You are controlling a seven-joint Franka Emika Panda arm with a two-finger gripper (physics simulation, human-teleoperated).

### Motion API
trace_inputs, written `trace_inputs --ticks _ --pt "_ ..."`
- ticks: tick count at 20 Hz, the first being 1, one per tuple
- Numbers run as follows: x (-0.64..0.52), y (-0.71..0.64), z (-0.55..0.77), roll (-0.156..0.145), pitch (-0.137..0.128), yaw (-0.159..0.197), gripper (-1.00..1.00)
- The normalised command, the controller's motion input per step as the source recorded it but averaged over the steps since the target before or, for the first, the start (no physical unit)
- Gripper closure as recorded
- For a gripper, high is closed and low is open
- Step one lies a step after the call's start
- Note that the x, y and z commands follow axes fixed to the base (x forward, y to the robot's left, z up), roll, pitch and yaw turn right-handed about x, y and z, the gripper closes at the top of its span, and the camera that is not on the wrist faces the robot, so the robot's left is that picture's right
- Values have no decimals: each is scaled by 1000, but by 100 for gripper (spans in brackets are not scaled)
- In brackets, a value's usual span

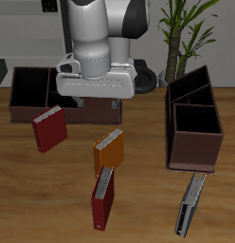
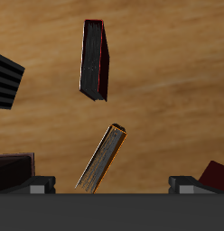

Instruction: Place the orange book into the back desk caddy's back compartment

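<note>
Black book point(image 1: 189, 204) at front edge; orange book point(image 1: 108, 151) mid-table, unheld; gripper point(image 1: 89, 102) spread.

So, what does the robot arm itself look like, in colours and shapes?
The arm is rounded and bulky, with glossy white shells and dark grey or black joints. Below it sits a light grey, box-shaped wrist block. The claw has dark fingers. I see no cables or markings.

orange book point(image 2: 103, 158) tilted on wood | 1 dark red book point(image 2: 95, 60) beyond it
</note>
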Motion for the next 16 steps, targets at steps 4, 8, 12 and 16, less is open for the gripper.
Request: trace_inputs --ticks 4,8,12,16 --pt "41 15 -293 -19 -45 -65 -100" --pt "62 -9 -132 -22 -31 -38 -100" --pt "22 -28 -166 -30 -68 28 -100" --pt "14 17 -287 1 7 -84 -100"
